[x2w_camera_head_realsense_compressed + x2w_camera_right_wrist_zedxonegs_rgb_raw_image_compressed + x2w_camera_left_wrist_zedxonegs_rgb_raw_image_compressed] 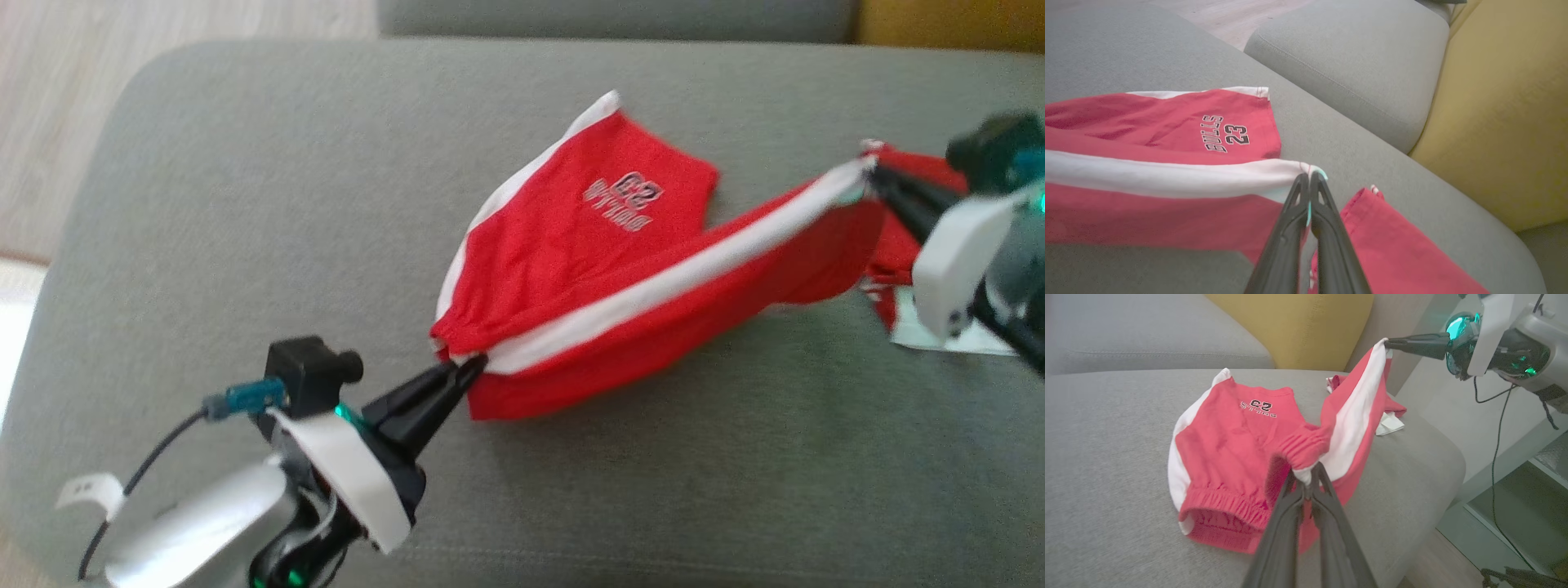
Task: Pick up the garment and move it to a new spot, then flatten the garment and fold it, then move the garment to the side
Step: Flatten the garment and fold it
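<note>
Head view: garment between end effectors

The shorts are red with white side stripes and black "BULLS 23" print, the sofa grey, the cushion beyond the right gripper mustard yellow.

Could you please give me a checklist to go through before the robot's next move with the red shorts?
1. Left gripper hold on the shorts: ok, shut on the elastic waistband.
2. Right gripper hold on the hem end of the white stripe: ok, shut on it.
3. Shorts flat: not ok; the printed leg lies on the cushion, the striped leg is lifted between the grippers.
4. Bare cushion to lay them on: ok, on the robot's left.
5. Second red cloth free of the held leg: cannot tell.
</note>
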